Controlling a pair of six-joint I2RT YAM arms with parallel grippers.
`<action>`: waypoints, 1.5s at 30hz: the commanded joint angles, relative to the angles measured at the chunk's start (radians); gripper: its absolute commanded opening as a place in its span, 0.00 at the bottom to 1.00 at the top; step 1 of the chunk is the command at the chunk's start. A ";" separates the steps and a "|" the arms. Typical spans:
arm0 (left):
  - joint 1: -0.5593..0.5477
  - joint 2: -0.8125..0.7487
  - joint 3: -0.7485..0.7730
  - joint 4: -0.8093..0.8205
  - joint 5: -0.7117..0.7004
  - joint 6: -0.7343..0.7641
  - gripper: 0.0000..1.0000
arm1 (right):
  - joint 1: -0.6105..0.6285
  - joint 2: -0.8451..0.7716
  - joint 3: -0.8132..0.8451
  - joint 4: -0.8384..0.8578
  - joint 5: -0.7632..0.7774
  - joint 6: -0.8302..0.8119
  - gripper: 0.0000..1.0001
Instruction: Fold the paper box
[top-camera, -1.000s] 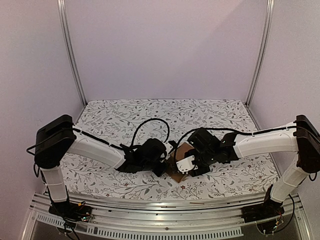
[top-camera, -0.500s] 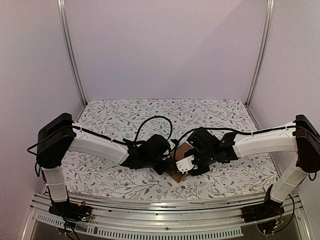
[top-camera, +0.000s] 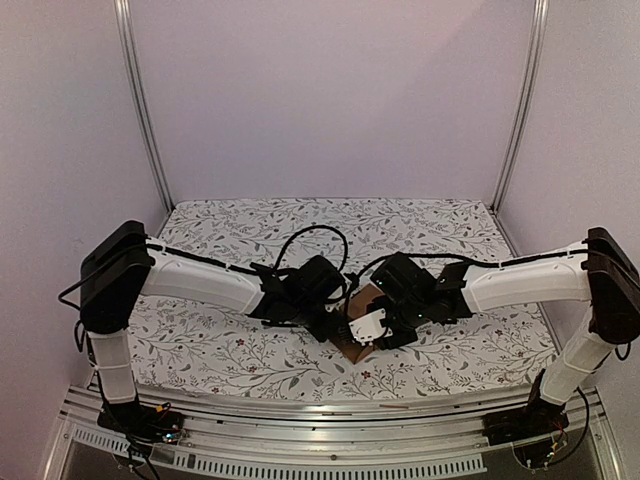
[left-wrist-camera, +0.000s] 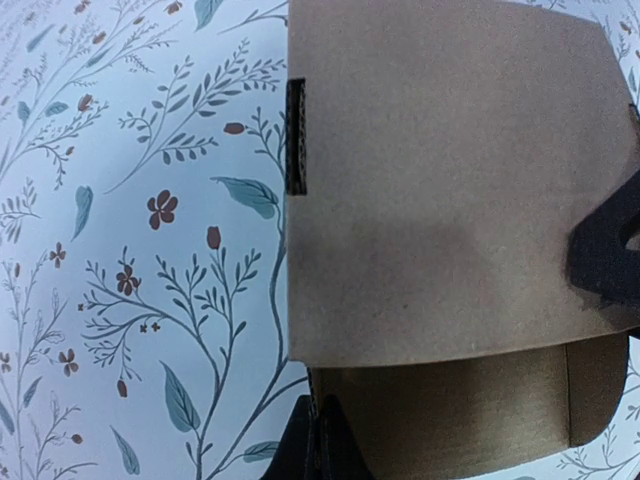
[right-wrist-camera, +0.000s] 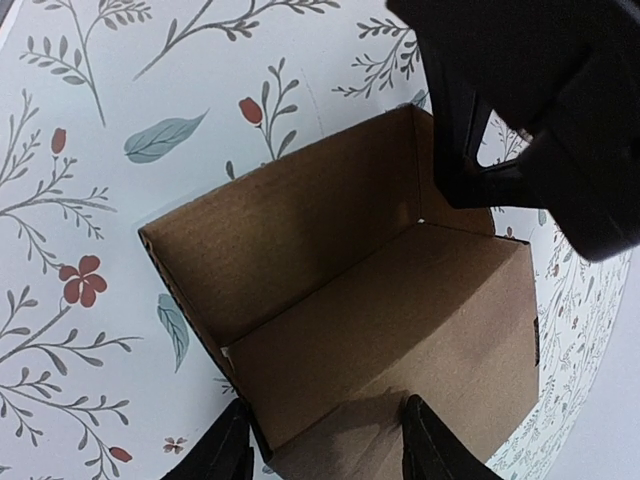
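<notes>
Our left gripper (top-camera: 333, 322), shut tight, has slid in against the paper box (top-camera: 350, 350) at 6 o'clock on the table (top-camera: 220, 350); now a flap can fold. Our right gripper (top-camera: 368, 328) sits at its 3 o'clock, fingers closing in; we cannot tell if it grips.

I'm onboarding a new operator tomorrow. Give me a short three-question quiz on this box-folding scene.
1. True or false: the plain brown cardboard paper box lies completely flat.
2. What lies under the box? A) white floral-print cloth B) bare wood C) green mat
3. Fill in: the ___ hand's wrist camera looks into the box's open inside.
Key: 1 false, its walls stand up; 2 A; 3 the right hand.
</notes>
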 joint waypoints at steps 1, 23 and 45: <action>0.007 0.016 0.062 -0.029 0.098 0.000 0.00 | 0.008 0.052 -0.009 -0.059 -0.028 0.019 0.50; 0.037 0.082 0.207 -0.197 0.190 -0.004 0.00 | 0.024 0.048 0.023 -0.054 -0.004 0.100 0.53; 0.061 0.131 0.314 -0.349 0.261 -0.012 0.00 | 0.033 0.080 0.001 -0.104 -0.040 0.031 0.61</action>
